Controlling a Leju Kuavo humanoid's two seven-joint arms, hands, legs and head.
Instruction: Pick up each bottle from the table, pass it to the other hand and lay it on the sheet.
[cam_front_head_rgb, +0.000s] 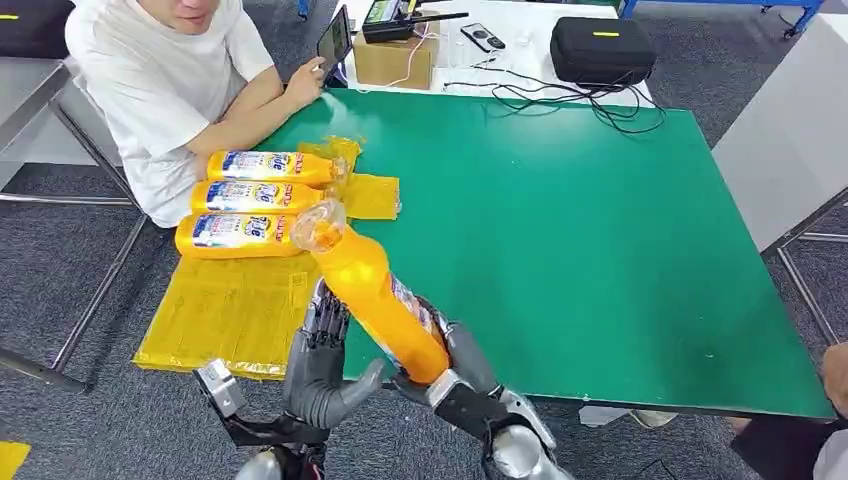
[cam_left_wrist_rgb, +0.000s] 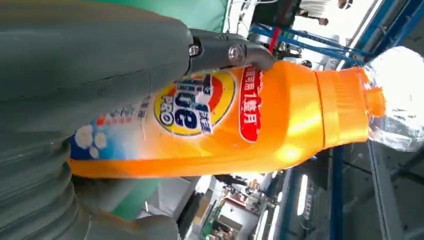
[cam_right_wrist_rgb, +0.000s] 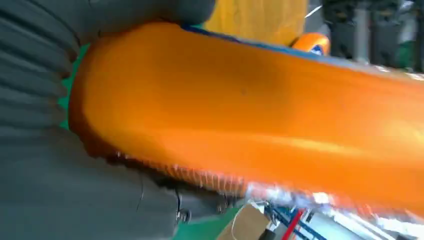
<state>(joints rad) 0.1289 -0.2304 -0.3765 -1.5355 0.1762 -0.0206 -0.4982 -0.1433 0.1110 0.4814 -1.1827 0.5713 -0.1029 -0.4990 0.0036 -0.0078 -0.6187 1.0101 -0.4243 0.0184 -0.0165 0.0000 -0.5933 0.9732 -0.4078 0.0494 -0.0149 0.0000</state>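
Observation:
An orange detergent bottle (cam_front_head_rgb: 375, 295) with a clear cap hangs tilted over the table's near left corner, cap pointing away from me. My right hand (cam_front_head_rgb: 455, 375) grips its base (cam_right_wrist_rgb: 210, 115). My left hand (cam_front_head_rgb: 322, 362) stands against the bottle's left side with fingers (cam_front_head_rgb: 326, 318) straight and thumb reaching under it; one finger (cam_left_wrist_rgb: 227, 52) lies along the label (cam_left_wrist_rgb: 190, 107). Three more orange bottles (cam_front_head_rgb: 255, 197) lie side by side on the yellow sheet (cam_front_head_rgb: 230, 310), which hangs over the table's left edge.
A person in a white shirt (cam_front_head_rgb: 165, 85) sits at the far left, forearm near the laid bottles. A cardboard box (cam_front_head_rgb: 395, 60), a black case (cam_front_head_rgb: 602, 48) and cables sit beyond the green table (cam_front_head_rgb: 580, 230). Another person's arm (cam_front_head_rgb: 836, 385) is at the right.

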